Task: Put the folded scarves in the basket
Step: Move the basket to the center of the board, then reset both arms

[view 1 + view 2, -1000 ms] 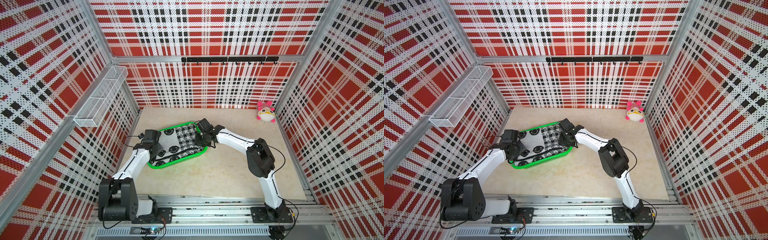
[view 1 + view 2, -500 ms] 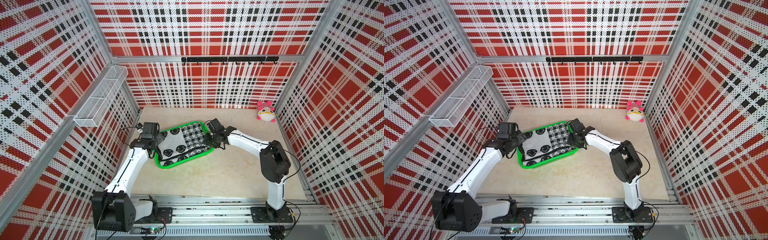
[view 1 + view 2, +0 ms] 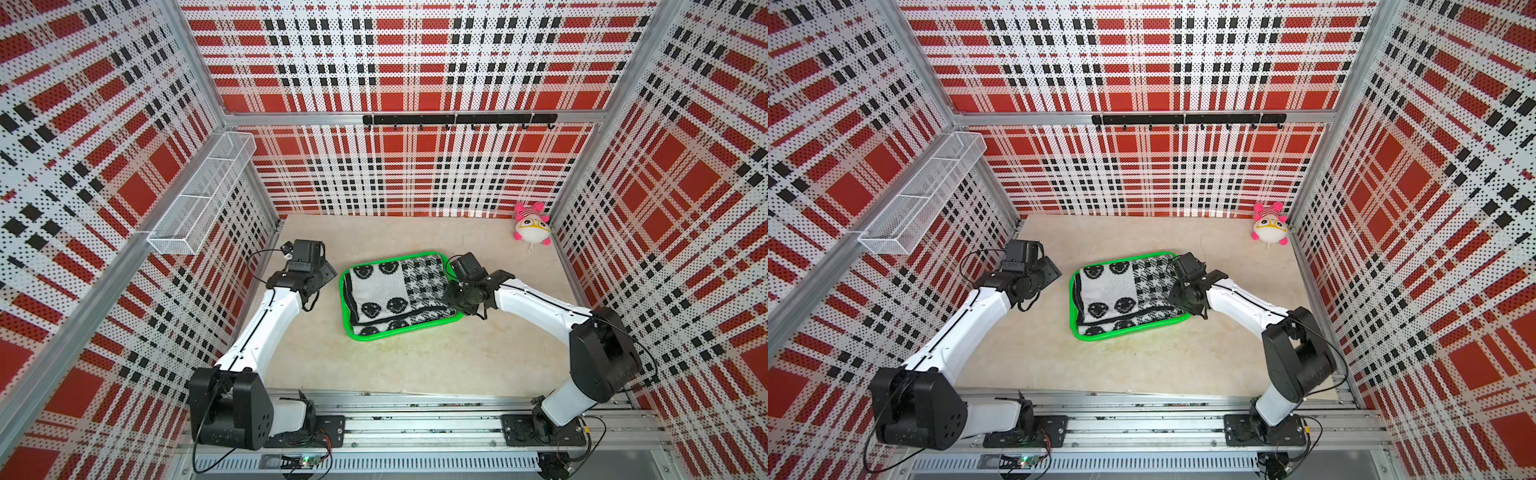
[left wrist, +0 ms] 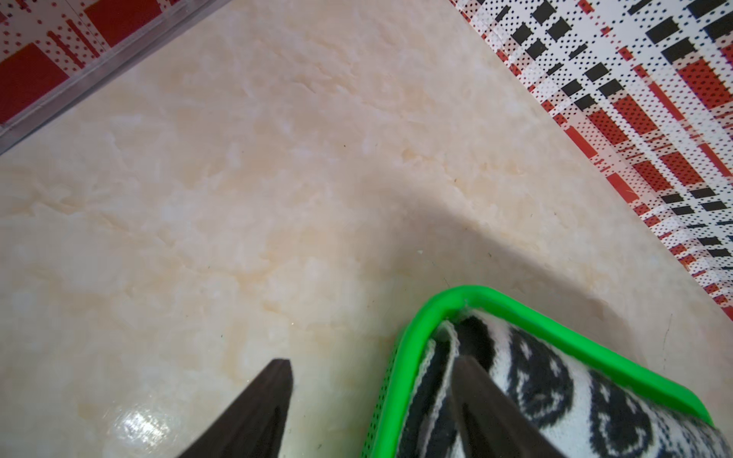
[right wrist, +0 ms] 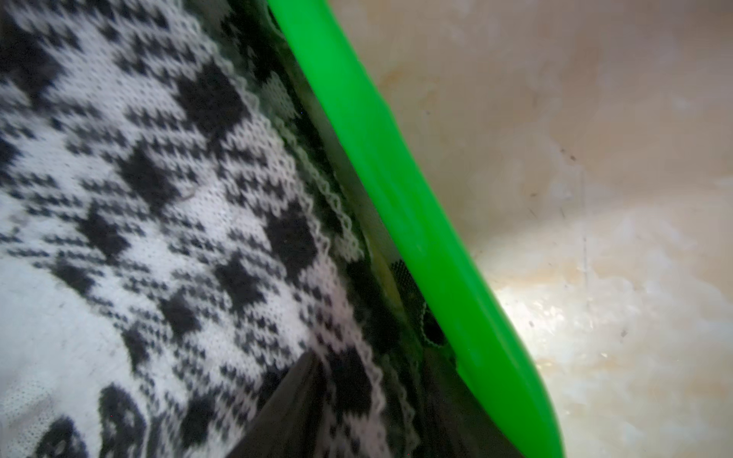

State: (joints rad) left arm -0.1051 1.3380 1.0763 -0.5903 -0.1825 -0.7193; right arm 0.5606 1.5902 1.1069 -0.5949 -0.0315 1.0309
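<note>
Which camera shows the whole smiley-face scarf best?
A top view. There the whole folded scarf lies in the green basket, smileys and checks both showing; both top views show that. The left wrist view catches only one corner, the right wrist view only a blurry checked edge.

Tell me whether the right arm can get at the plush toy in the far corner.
Probably yes. The right claw is at the basket rim, only bare table lies between it and the plush toy, and the bent arm seems to have stretch left.
</note>
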